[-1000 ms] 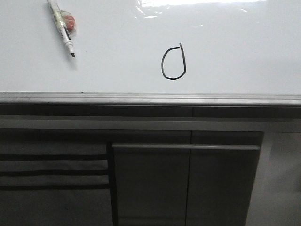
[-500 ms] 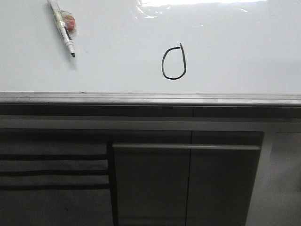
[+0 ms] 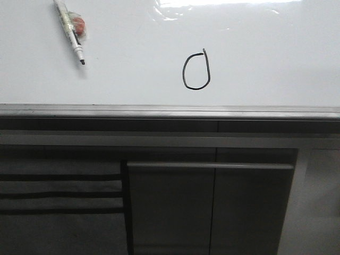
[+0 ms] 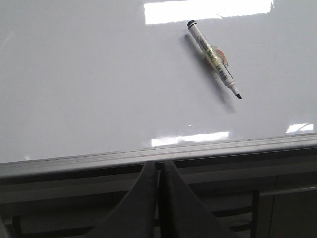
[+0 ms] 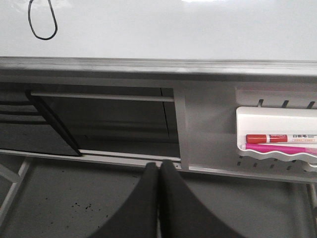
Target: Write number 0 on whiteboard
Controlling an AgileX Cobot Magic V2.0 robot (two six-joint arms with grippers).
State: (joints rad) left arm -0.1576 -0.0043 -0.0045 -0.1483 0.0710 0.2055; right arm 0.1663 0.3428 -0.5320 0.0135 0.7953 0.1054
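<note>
The number 0 is drawn in black on the whiteboard, an oval loop with a short tail at its upper right; it also shows at a corner of the right wrist view. A white marker lies uncapped on the whiteboard at the far left, and the left wrist view shows the marker lying free too. My left gripper is shut and empty, back below the board's grey edge rail. My right gripper is shut and empty, low in front of the cabinet. Neither gripper appears in the front view.
Dark grey cabinet panels run under the board's rail. A white holder on the cabinet's right side carries a red marker and a pink marker. A small red object lies beside the white marker.
</note>
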